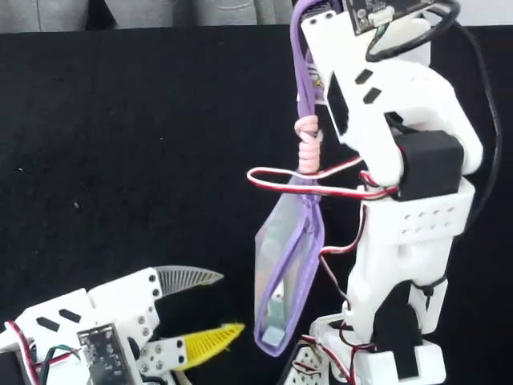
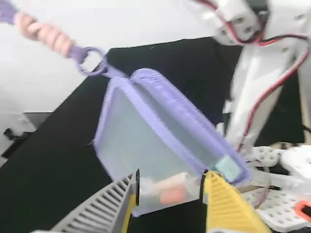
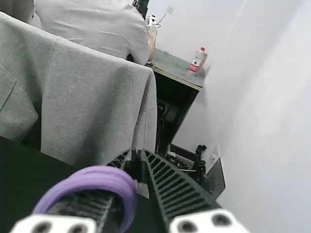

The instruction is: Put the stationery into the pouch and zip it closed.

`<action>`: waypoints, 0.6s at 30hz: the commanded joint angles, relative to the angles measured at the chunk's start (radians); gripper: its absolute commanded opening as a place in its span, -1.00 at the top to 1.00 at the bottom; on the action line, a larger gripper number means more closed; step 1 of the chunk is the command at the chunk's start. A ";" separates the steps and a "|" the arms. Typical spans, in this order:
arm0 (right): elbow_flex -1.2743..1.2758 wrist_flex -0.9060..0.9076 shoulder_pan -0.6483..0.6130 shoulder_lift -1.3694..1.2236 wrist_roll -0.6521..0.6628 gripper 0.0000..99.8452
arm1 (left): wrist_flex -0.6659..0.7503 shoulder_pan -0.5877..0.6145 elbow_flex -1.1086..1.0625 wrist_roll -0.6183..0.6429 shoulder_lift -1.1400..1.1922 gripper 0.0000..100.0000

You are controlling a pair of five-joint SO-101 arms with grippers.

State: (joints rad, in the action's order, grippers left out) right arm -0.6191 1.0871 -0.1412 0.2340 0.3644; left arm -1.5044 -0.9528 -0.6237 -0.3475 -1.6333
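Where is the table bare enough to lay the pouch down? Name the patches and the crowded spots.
Bare: the wide black table left of the hanging pouch and beyond the left gripper, back to the far edge. Crowded: the near corner around the left gripper, and the spot under the pouch beside the right arm's base with its wires.

The right arm [image 1: 401,144] is standing upright, with the right end effector [image 3: 138,160] raised high and clamping the pouch strap [image 3: 92,182]. The left arm [image 1: 72,321] is sitting low, with the left end effector [image 1: 229,303] holding its fingers spread apart.
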 commanded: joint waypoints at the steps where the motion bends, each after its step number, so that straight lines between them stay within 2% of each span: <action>1: 0.027 -0.074 0.044 0.007 -0.008 0.98 | 0.020 -0.128 0.004 0.077 0.021 0.55; 4: 0.056 -0.084 0.074 0.007 -0.008 0.98 | 0.023 -0.203 0.007 0.095 0.021 0.55; 12: 0.071 -0.086 0.098 0.007 -0.008 0.98 | 0.117 -0.217 0.030 0.106 0.126 0.55; 18: 0.071 -0.087 0.084 0.005 -0.009 0.98 | 0.233 -0.225 0.073 0.199 0.253 0.55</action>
State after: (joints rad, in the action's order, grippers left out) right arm -0.5424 1.0273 -0.0568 0.2340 0.3644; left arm -1.3479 -1.1615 -0.6038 -0.1910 -1.4569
